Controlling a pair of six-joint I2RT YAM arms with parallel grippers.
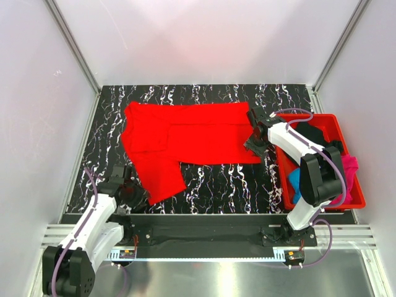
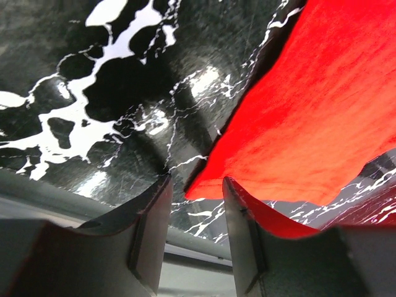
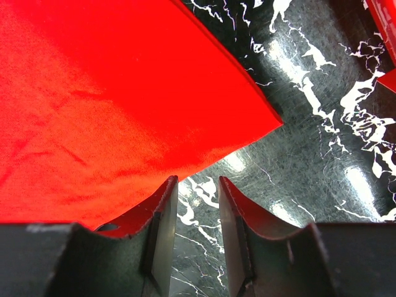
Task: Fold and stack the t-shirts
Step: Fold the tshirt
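Nearest thing first: the left gripper is low over the counter at about 8 o'clock. Its jaws are spread with a narrow gap and have nothing in them. The near corner of the red t-shirt pokes right up to that gap, and from the wrist view it looks like only the tip would end up between them. My worry is that closing from here gets a tiny pinch that slips out as soon as the arm lifts.

The shirt itself is spread across the middle of the counter, with a flap hanging down toward 7 o'clock. It's lumpy and not squared up, so any fold started now probably comes out crooked.

Over at 3 to 4 o'clock is the red bin, holding the black shirt, the blue shirt and the pink shirt. None of those are folded yet.

Further back, the right gripper sits at the shirt's 3 o'clock edge. Its jaws are also apart and empty. The wrist view shows bare counter between them, with the hem just beside the left-hand finger. Close there and I'd bet it grabs nothing, or just scrapes the counter.

Worst case, one side grips and the other doesn't, and the whole shirt gets dragged sideways, maybe toward the bin.
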